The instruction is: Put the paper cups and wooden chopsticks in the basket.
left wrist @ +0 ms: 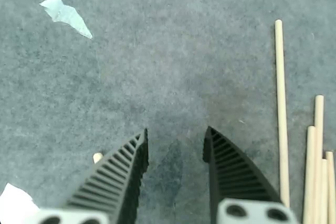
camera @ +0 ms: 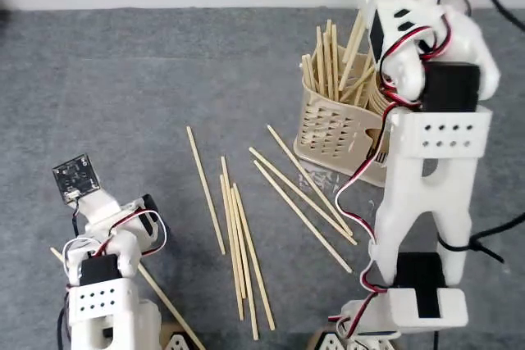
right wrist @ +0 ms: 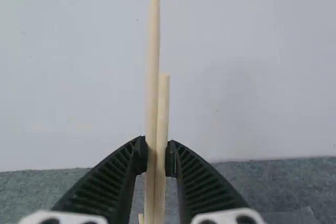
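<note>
the right gripper (right wrist: 156,156) is pinched tight on two chopsticks (right wrist: 153,77), whose long axis runs straight out past its fingertips, one reaching farther than the other. the basket (camera: 336,133) holds a bundle of chopsticks (camera: 332,59) standing on end, tips fanning upward. loose chopsticks (camera: 238,235) lie flat on the grey mat (camera: 123,79) near the basket, on its arm-base side; those closest to it slant. well apart from the basket, the left gripper (left wrist: 176,140) hangs spread over bare mat.
</note>
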Robot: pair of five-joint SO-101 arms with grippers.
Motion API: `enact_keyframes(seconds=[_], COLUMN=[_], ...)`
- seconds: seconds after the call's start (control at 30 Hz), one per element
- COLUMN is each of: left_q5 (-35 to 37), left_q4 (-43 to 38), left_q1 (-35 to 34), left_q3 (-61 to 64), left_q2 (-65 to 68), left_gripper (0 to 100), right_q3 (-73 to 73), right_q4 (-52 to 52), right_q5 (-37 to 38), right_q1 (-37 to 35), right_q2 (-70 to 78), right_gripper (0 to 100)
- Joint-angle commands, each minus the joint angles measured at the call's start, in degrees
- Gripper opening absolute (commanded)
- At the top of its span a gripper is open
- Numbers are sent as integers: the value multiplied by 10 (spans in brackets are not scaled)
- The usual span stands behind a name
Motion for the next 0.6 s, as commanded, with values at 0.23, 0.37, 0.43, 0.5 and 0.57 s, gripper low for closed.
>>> enact_keyframes(seconds=[0.23, 0.37, 0.43, 0.5, 0.57], left_q5=[-4, -4, -4, -4, -4], left_q4=[-11, -11, -11, -11, -11], left_q1=[-4, -4, -4, -4, -4], left_q3=[-3, -3, -3, -3, -3], left_q2=[-12, -12, -12, -12, -12], left_gripper=[169, 169, 169, 169, 169], right_q3=[156, 305, 371, 430, 482], right_q4=[-87, -193, -242, -282, -308], right_q5=[13, 21, 22, 29, 50], right_q1=[4, 4, 5, 6, 4], right_q2=[-118, -181, -203, -219, -235], right_gripper=[8, 8, 8, 8, 8])
